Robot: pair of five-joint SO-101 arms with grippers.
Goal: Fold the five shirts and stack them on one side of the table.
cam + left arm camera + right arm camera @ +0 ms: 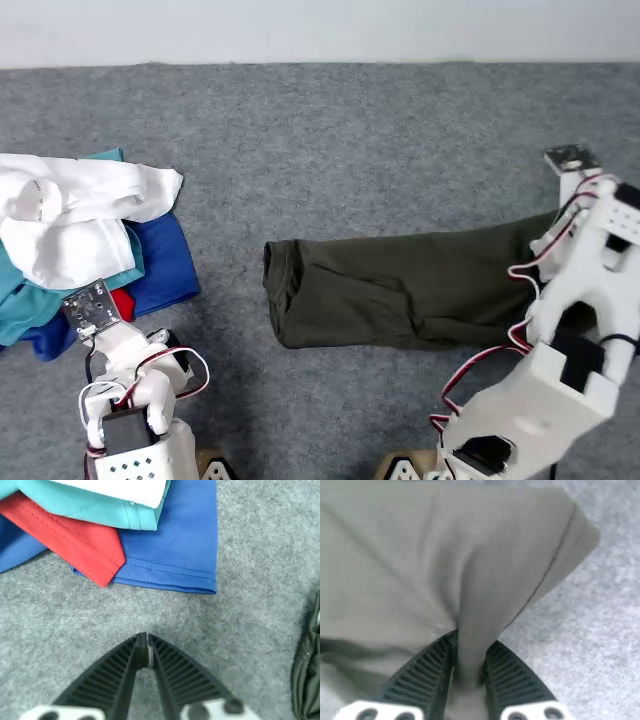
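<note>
The right gripper (470, 641) is clamped on a fold of the olive shirt (400, 290), at the end nearest its own arm. The shirt lies stretched across the grey table (350, 130), its long axis pointing toward the stack of shirts (90, 235) on the left arm's side. The left gripper (148, 638), fingers pressed together on nothing, sits just beside that stack, well apart from the olive shirt's free end.

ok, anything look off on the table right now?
Yes. The white shirt on top of the pile lies crumpled, not folded flat, and a corner of the red shirt pokes out askew between the teal shirt and the blue shirt. The green shirt lies apart mid-table, one end pinched in the right claw.
</note>
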